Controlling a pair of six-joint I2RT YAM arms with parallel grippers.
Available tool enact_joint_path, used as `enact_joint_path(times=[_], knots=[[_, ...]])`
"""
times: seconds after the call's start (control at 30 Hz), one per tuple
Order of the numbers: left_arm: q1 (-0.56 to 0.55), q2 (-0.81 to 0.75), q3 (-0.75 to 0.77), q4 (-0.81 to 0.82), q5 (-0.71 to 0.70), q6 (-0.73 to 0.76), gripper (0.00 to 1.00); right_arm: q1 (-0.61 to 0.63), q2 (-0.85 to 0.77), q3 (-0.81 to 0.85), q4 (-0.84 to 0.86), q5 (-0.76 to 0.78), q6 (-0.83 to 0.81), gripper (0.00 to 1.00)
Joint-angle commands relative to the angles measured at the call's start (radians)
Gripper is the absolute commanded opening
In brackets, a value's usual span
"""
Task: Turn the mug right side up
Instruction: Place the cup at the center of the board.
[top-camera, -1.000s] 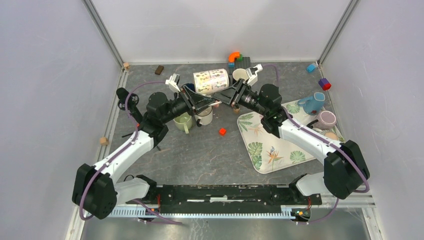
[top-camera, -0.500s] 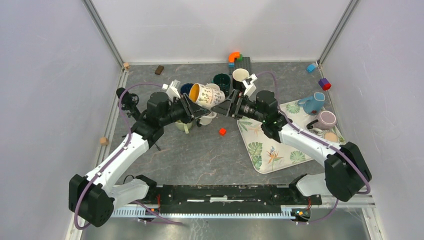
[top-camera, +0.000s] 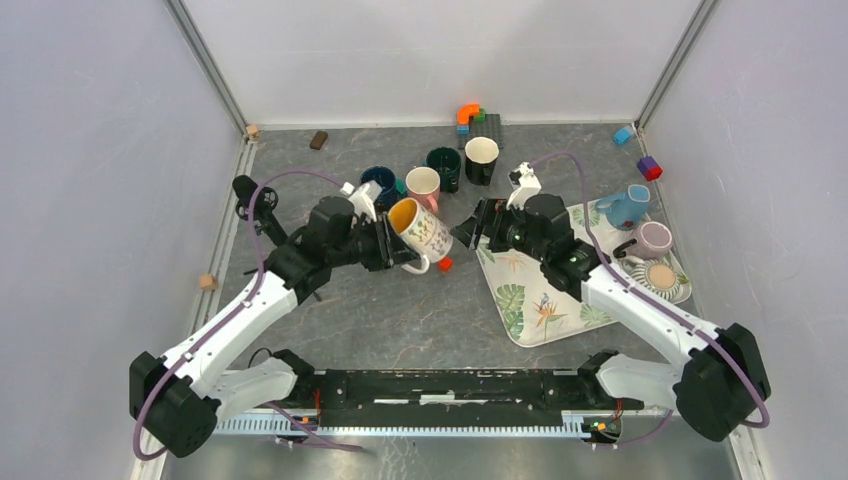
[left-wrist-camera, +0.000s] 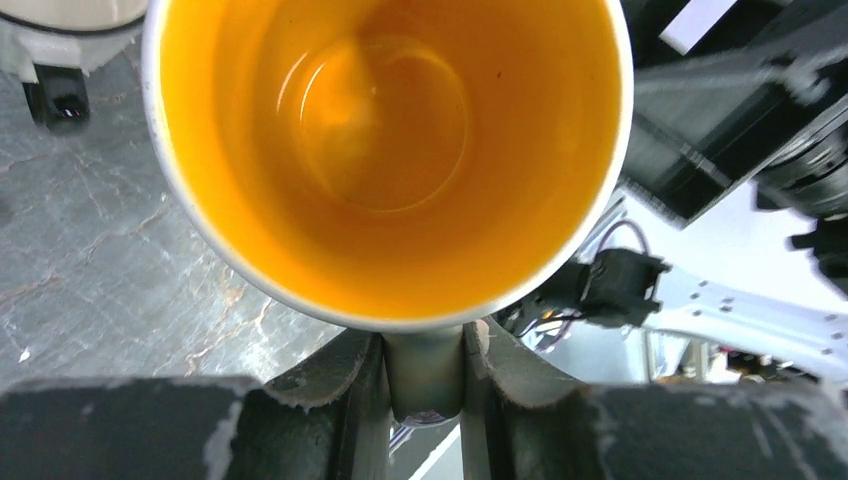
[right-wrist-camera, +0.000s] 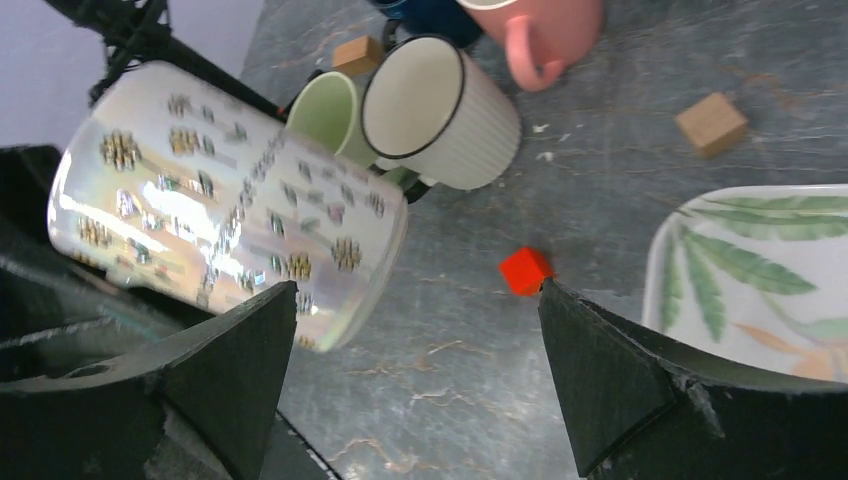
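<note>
The mug (top-camera: 422, 229) is white with small prints and an orange inside. It hangs tilted above the table, its mouth turned up and to the left. My left gripper (top-camera: 408, 258) is shut on its handle. In the left wrist view the orange inside (left-wrist-camera: 385, 130) faces the camera and the handle (left-wrist-camera: 425, 375) sits pinched in my left gripper (left-wrist-camera: 425, 345). My right gripper (top-camera: 472, 230) stands open just right of the mug, apart from it. The right wrist view shows the mug's printed wall (right-wrist-camera: 230, 200) at the left, with nothing inside my right gripper (right-wrist-camera: 418, 287).
A green mug (right-wrist-camera: 325, 115) and a white ribbed mug (right-wrist-camera: 440, 100) lie behind the held mug. Pink (top-camera: 422, 183), blue (top-camera: 378, 180), dark green (top-camera: 443, 165) and black (top-camera: 481, 155) mugs stand farther back. A red cube (top-camera: 445, 263) lies beside the leaf-print tray (top-camera: 540, 300).
The right gripper let go of the mug, opened wide and drew back to the right. The left gripper carried the mug nearer and lower, turning its mouth upward.
</note>
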Motion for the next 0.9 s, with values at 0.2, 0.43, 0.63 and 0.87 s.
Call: enact_joint_path(times=[0.2, 0.43, 0.63, 0.87], knots=[[-0.251, -0.091, 0.016, -0.081, -0.356, 0.172, 0.02, -0.003, -0.096, 0.050, -0.184, 0.259, -0.185, 0.98], [-0.367, -0.094, -0.090, -0.068, -0.546, 0.144, 0.02, -0.003, -0.150, 0.028, -0.212, 0.388, -0.193, 0.98], [-0.461, -0.057, -0.155, -0.003, -0.679, 0.143, 0.02, -0.003, -0.164, 0.023, -0.214, 0.418, -0.191, 0.98], [-0.555, 0.034, -0.164, 0.060, -0.778, 0.174, 0.02, -0.003, -0.185, 0.020, -0.234, 0.452, -0.194, 0.98]])
